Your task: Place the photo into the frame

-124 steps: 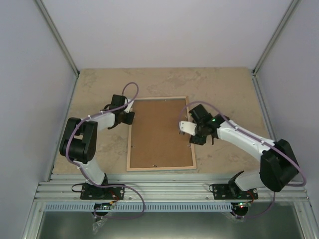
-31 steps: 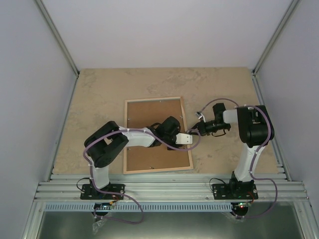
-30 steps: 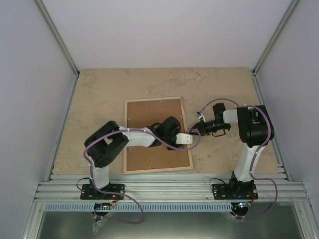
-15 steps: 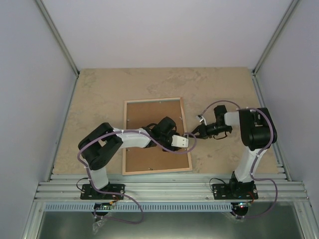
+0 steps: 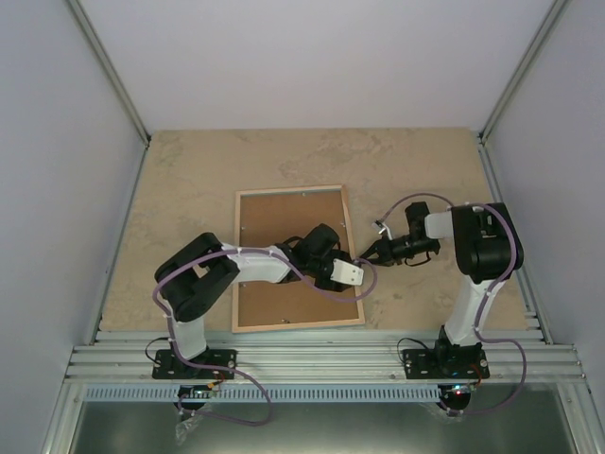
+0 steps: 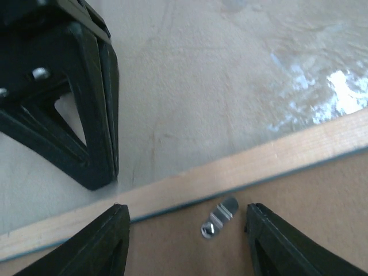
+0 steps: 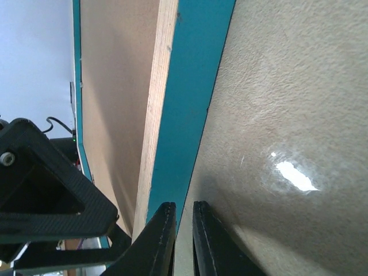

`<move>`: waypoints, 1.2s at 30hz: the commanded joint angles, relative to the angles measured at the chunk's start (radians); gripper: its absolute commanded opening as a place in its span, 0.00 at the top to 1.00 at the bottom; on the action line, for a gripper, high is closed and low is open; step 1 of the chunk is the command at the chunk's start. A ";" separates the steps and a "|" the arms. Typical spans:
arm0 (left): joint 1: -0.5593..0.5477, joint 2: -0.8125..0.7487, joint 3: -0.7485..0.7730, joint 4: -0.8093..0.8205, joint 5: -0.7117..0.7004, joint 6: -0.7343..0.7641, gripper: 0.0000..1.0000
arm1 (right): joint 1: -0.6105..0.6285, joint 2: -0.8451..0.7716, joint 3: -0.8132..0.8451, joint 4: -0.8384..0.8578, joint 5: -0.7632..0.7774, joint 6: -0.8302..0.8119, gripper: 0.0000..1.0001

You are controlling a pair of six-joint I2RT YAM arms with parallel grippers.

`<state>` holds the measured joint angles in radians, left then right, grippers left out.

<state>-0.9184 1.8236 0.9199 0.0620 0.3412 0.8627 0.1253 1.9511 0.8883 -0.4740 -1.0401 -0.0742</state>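
Nudged slightly toward 9 o'clock since four seconds ago, the frame (image 5: 288, 189) lies face down in the middle of the surface (image 5: 189, 170), brown backing (image 5: 284, 227) up. Over its 4 o'clock edge my left tool (image 5: 357, 274), swung across from the far side, hangs released, straddling a small metal clip (image 6: 219, 217). Just outside that edge, at 3 o'clock, my right tool (image 5: 367, 253) is all but clenched, empty, tips beside the turquoise rim.

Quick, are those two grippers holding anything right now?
Left gripper: open, empty, straddling a metal clip.
Right gripper: shut, empty, tips beside the frame's turquoise edge.
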 commanded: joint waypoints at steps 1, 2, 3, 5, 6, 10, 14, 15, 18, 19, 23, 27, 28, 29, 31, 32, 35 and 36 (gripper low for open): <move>-0.036 0.061 -0.030 0.063 -0.024 -0.017 0.41 | 0.000 0.021 -0.016 0.008 0.063 0.012 0.88; -0.039 0.070 -0.027 0.071 -0.043 -0.022 0.41 | 0.002 0.019 -0.018 0.008 0.063 0.014 0.88; -0.040 0.079 -0.027 0.085 -0.071 -0.031 0.42 | 0.004 0.017 -0.021 0.008 0.064 0.013 0.88; -0.040 0.094 -0.031 0.112 -0.124 -0.041 0.46 | 0.016 0.020 -0.026 0.013 0.062 0.014 0.91; -0.040 0.098 -0.036 0.126 -0.143 -0.046 0.48 | 0.019 0.023 -0.029 0.017 0.060 0.015 0.91; -0.040 0.100 -0.059 0.166 -0.180 -0.064 0.62 | 0.036 0.039 -0.026 0.010 0.060 0.006 0.94; -0.040 0.087 -0.076 0.159 -0.153 -0.032 0.63 | 0.035 0.048 -0.010 -0.013 0.063 -0.012 0.95; -0.040 0.088 -0.067 0.154 -0.159 -0.036 0.62 | 0.034 0.041 -0.005 -0.022 0.063 -0.019 0.95; -0.034 0.107 -0.015 0.105 -0.190 -0.069 0.63 | 0.003 -0.049 0.006 -0.009 0.058 -0.021 0.90; -0.029 0.111 -0.011 0.112 -0.197 -0.083 0.63 | -0.013 -0.087 0.000 0.009 0.064 -0.015 0.87; 0.002 0.152 0.037 0.106 -0.225 -0.183 0.64 | -0.092 -0.190 -0.009 0.016 0.094 -0.046 0.80; 0.039 0.172 0.083 0.096 -0.221 -0.238 0.65 | -0.146 -0.250 -0.045 0.012 0.108 -0.071 0.69; 0.049 0.174 0.098 0.083 -0.209 -0.250 0.64 | -0.148 -0.252 -0.048 0.015 0.101 -0.065 0.67; 0.058 0.171 0.107 0.076 -0.190 -0.260 0.61 | -0.148 -0.247 -0.053 0.017 0.088 -0.055 0.67; 0.079 0.156 0.121 0.075 -0.151 -0.307 0.57 | -0.148 -0.230 -0.060 0.022 0.073 -0.027 0.67; 0.094 0.149 0.134 0.061 -0.119 -0.336 0.56 | -0.148 -0.222 -0.057 0.020 0.067 -0.027 0.66; 0.145 0.126 0.165 0.036 -0.023 -0.411 0.54 | -0.147 -0.192 -0.049 0.000 0.050 -0.040 0.63; 0.154 0.116 0.166 0.033 -0.002 -0.417 0.54 | -0.145 -0.180 -0.048 -0.005 0.044 -0.042 0.62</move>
<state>-0.8223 1.9629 1.0569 0.1658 0.2451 0.5510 -0.0231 1.7313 0.8402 -0.4656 -0.9604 -0.1089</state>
